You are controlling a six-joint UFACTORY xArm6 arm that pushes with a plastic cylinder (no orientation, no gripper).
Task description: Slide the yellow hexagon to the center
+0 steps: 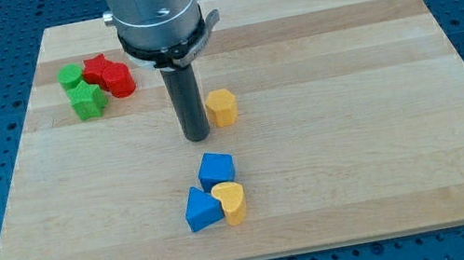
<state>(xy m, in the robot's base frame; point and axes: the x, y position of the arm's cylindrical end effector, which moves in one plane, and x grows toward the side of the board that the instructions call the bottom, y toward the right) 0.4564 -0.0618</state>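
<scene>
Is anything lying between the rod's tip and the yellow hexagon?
No. In the camera view, my tip sits just left of the yellow hexagon, nothing between.

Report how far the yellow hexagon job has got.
Done: my tip has reached the yellow hexagon and stands just to its left in the view, close beside it. In hand: the hexagon sits on the wooden board just up and left of centre. Left: a short push toward the view's bottom right.

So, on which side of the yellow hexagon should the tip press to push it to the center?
No gripper here, so push, not grasp. The yellow hexagon lies just to the view's right of my tip, near the middle of the board. Probably press its upper face, from the view's top, nudging it slightly downward.
</scene>
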